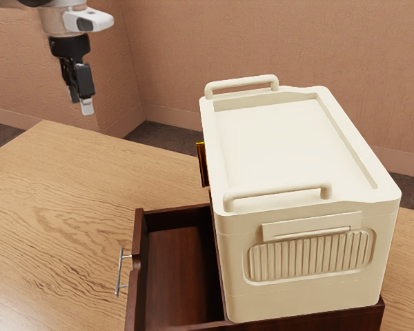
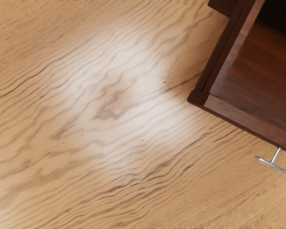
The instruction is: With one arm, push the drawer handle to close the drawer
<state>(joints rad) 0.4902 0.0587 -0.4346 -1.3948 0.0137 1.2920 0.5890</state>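
- Salmon-pink textured walls (image 1: pixel 165 41) stand behind a light wood-grained desk (image 1: pixel 62 186).
- On it, a dark reddish-brown wooden drawer (image 1: pixel 176 276) juts open from its cabinet (image 1: pixel 331 321), its slim silver bar handle (image 1: pixel 119 272) on the front.
- Cream plastic box (image 1: pixel 290 152) sits atop the cabinet.
- Black gripper (image 1: pixel 81 104) hangs above, well apart from the handle, fingers parted, holding nothing.

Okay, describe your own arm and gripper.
My arm is pale off-white, with a rounded white part jutting out that bears a dark grey patch. My gripper is black and blocky below a rounded black mount, with a whitish piece at its lower end.
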